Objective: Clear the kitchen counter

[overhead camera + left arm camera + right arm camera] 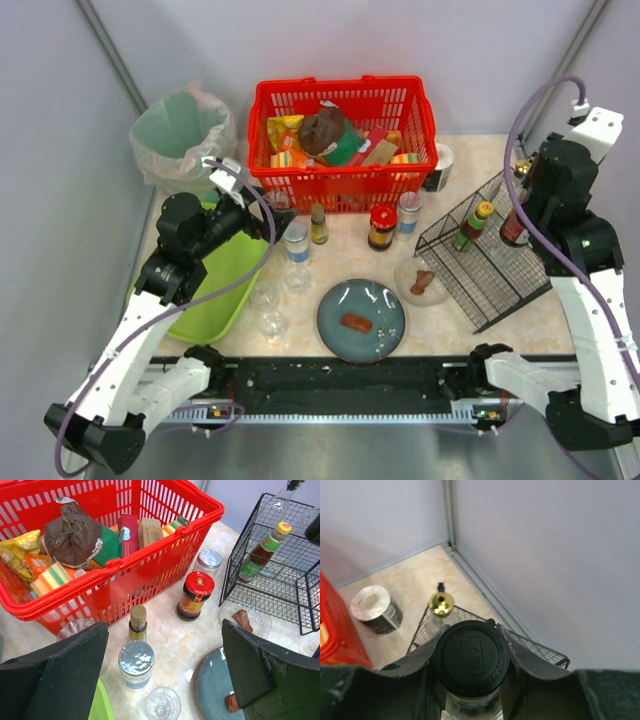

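A pale beige marble-patterned kitchen counter fills the space in front of two white robot arms, and clearing it looks only partly done. At the back, a red plastic slatted basket already holds snack packets, sponges and small boxes. At the back left stands a pale green waste bin lined with a thin plastic bag. To the right, a black wire rack already carries a brown sauce bottle with a yellow cap. The right arm's fingers are closed around the neck of a dark bottle with a round black cap, holding it over the far right part of that rack. I cannot tell whether it is resting there yet, so this looks like the step in hand. The left arm's fingers are spread wide and grip nothing; they hover above the left middle of the surface, beside a lime-green plastic tray. Plenty remains on the surface. In front of the basket stand a clear jar with a silver lid, a small bottle with an olive cap, a dark jar with a red lid and a glass jar with a metal lid. Nearer the arms sit two clear drinking glasses, a round blue-grey plate with a brown scrap of food, and a clear glass dish holding another brown piece.
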Controlling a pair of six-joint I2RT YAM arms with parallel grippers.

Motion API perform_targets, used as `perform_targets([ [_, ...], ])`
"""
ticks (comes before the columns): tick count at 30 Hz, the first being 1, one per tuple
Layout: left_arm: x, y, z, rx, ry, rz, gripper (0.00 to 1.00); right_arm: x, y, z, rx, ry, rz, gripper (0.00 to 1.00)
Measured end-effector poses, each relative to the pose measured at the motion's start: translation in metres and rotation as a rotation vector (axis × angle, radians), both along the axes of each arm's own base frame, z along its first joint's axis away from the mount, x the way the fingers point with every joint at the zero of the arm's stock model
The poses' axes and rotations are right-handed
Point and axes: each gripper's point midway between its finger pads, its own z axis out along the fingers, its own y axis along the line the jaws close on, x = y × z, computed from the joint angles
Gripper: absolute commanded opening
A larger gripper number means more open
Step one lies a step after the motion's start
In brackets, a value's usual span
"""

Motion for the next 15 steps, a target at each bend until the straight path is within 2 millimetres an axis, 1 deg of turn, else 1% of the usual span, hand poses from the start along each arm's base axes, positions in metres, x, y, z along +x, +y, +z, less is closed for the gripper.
perform_targets([
  [2,0.001,0.001,-0.002,0.003,0.007,0.005,0.98,-0.001,-0.014,-0.003,0.010,0.006,-0.036,0.00],
  [5,0.002,0.002,-0.003,0.006,0.012,0.014,0.98,-0.004,-0.029,-0.006,0.021,0.010,-0.073,0.00],
  [8,0.003,0.003,-0.004,0.006,0.014,0.022,0.98,-0.007,-0.033,-0.004,0.029,0.001,-0.075,0.00],
  [15,0.004,0.004,-0.004,0.007,0.013,0.030,0.98,-0.013,-0.031,-0.003,0.040,-0.016,-0.054,0.00],
])
